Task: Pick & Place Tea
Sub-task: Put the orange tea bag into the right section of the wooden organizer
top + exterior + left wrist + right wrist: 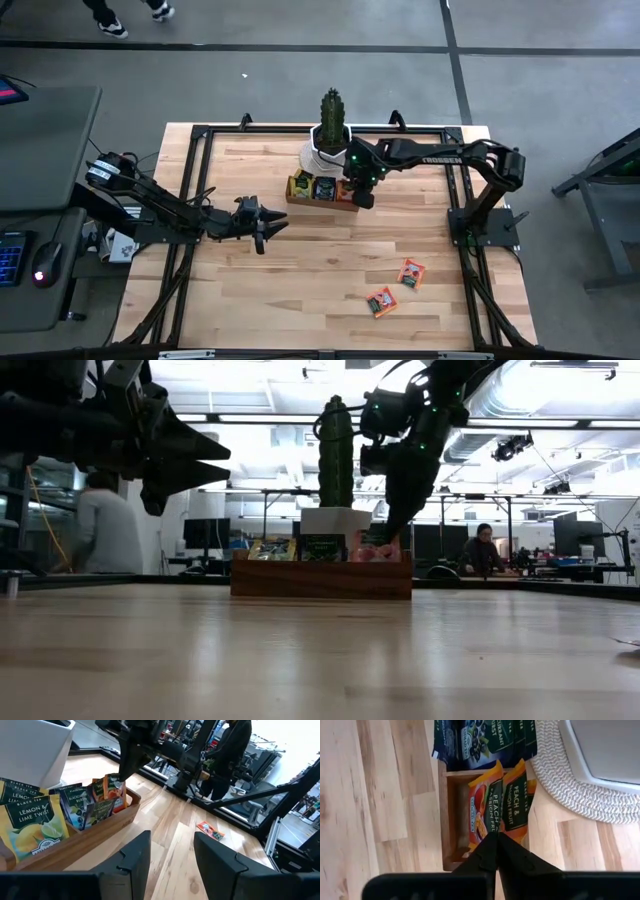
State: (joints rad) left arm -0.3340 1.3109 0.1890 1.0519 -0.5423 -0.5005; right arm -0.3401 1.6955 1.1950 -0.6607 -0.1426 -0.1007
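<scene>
Orange sachets [395, 286] lie loose; right hand [362, 197] pinched over tray [320, 203].

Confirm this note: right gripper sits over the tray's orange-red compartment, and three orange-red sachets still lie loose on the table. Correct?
Not quite: only two orange-red sachets lie loose on the table, as the high view shows. The right gripper does sit over the tray's orange-red compartment.

Two orange-red sachets [411, 272] lie loose on the table's [300, 290] front half, right of centre. One wooden tray [322, 204] with three compartments, one cactus pot [330, 140], two arms.
</scene>
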